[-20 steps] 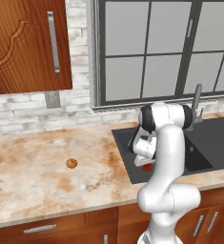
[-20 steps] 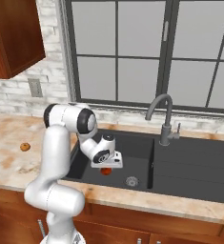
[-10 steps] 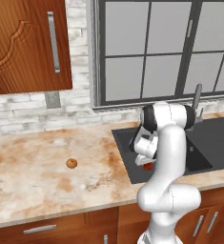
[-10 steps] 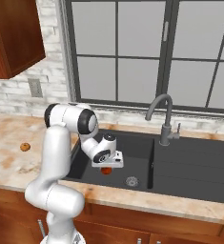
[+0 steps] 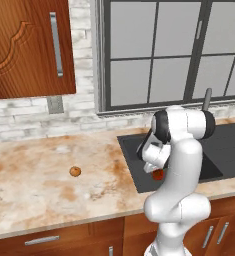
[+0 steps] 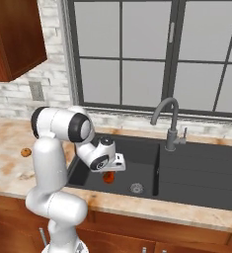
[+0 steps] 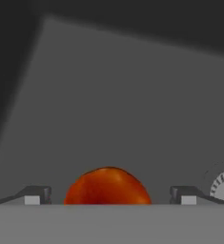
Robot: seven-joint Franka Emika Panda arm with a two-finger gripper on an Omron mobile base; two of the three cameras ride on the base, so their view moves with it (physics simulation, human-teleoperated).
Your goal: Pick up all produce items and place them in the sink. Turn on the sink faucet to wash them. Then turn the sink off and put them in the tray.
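Red tomato-like ball (image 7: 107,187) low in the basin of the sink (image 6: 196,170), seen in the hand view exactly between the two dark fingers (image 7: 35,194), with a clear gap of grey basin floor on each side, so not pinched, fingers spread wide and touching nothing. Round, so no long axis to respect; any approach angle equal. In the right base view, the same ball (image 6: 107,178) directly under the gripper (image 6: 112,167), on or just above the basin floor, near the round metal drain (image 6: 135,188) and to its left. In the left base view, only a small red part of it (image 5: 158,174) visible below the white hand, beside the front wall of the sink. Judged as just let go, with this first fruit now delivered to the basin. Next target then the smaller orange-tan ball (image 5: 75,171), alone on the desk (image 5: 49,195), well apart from the sink and far to the left of the fingers, also visible at the left edge of the right base view (image 6: 25,152). Coming move likely: straight up out of the basin, clear of the sink rim, then a wide swing left over the desk and a descent from above. Sink faucet (image 6: 169,123) behind the basin on the other side, away from that path. Tray location not possible to tell.
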